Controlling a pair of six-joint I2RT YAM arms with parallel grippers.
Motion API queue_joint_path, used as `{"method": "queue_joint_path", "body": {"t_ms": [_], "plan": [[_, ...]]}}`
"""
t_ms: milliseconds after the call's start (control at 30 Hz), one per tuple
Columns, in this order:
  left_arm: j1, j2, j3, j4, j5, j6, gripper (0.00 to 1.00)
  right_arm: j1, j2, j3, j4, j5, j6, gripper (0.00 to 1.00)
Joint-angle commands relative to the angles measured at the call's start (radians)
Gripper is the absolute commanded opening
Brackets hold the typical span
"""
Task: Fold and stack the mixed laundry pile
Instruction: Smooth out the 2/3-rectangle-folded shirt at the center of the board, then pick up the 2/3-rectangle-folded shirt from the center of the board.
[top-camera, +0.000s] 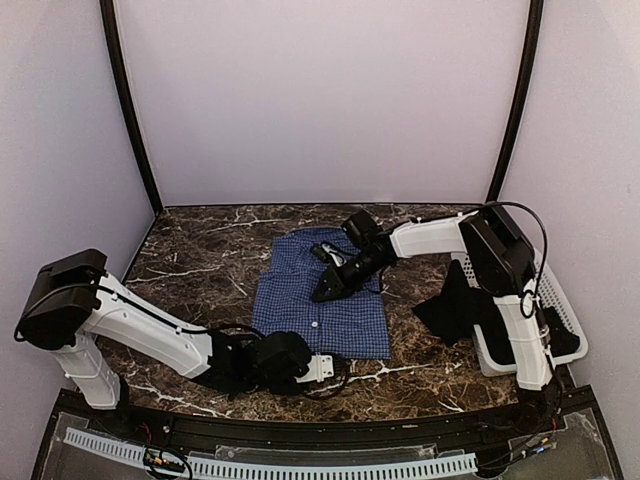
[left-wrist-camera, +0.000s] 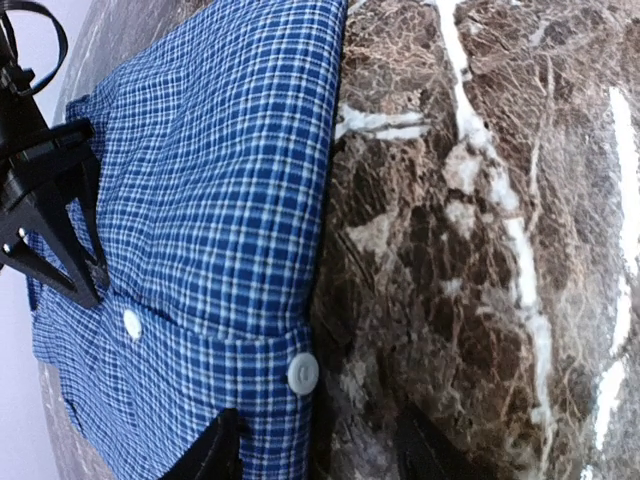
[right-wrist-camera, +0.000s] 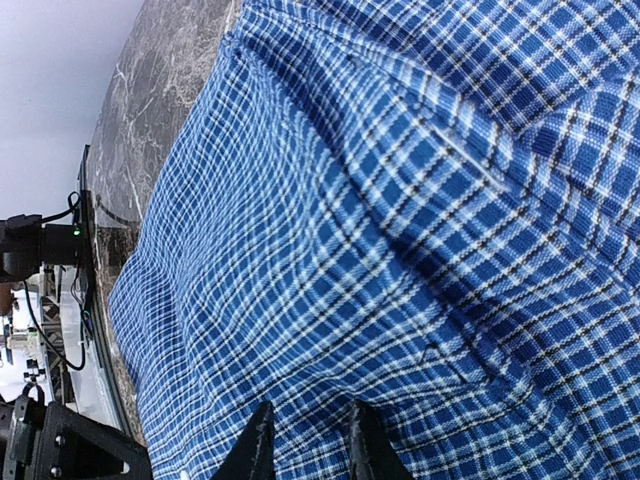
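The blue-and-white check shirt (top-camera: 325, 300) lies flat in the middle of the marble table (top-camera: 200, 265). My left gripper (left-wrist-camera: 320, 450) sits low at the middle of the shirt's near hem. It is open, its jaws straddling the hem beside a white button (left-wrist-camera: 302, 373). My right gripper (top-camera: 322, 292) rests tips-down on the shirt's middle. Its fingertips (right-wrist-camera: 258, 445) stand a narrow gap apart with check cloth (right-wrist-camera: 400, 250) between them. The black garment (top-camera: 455, 305) hangs over the basket's left edge onto the table.
A white perforated basket (top-camera: 565, 320) stands at the right edge of the table, by the right arm's base. Grey walls and black corner posts (top-camera: 130, 110) close off the back. The right gripper's black fingers (left-wrist-camera: 50, 230) show at the left of the left wrist view.
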Motion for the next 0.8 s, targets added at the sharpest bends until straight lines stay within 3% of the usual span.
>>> {"method": "queue_joint_path", "body": {"t_ms": [0, 200, 333, 433, 767], "plan": [[-0.027, 0.070, 0.038, 0.097, -0.069, 0.108, 0.50, 0.004, 0.032, 0.015, 0.000, 0.012, -0.020, 0.23], [-0.031, 0.163, 0.034, 0.208, -0.203, 0.201, 0.39, 0.005, 0.035, -0.022, 0.007, 0.015, -0.027, 0.22], [-0.036, 0.143, 0.039, 0.212, -0.252, 0.218, 0.26, 0.018, 0.026, -0.061, 0.020, 0.016, -0.033, 0.21], [-0.054, 0.100, 0.061, 0.121, -0.244, 0.202, 0.03, 0.035, 0.004, -0.095, 0.029, 0.025, -0.037, 0.21], [-0.132, -0.143, 0.187, -0.404, 0.067, -0.037, 0.00, 0.088, -0.200, -0.247, 0.039, -0.005, -0.023, 0.24]]}}
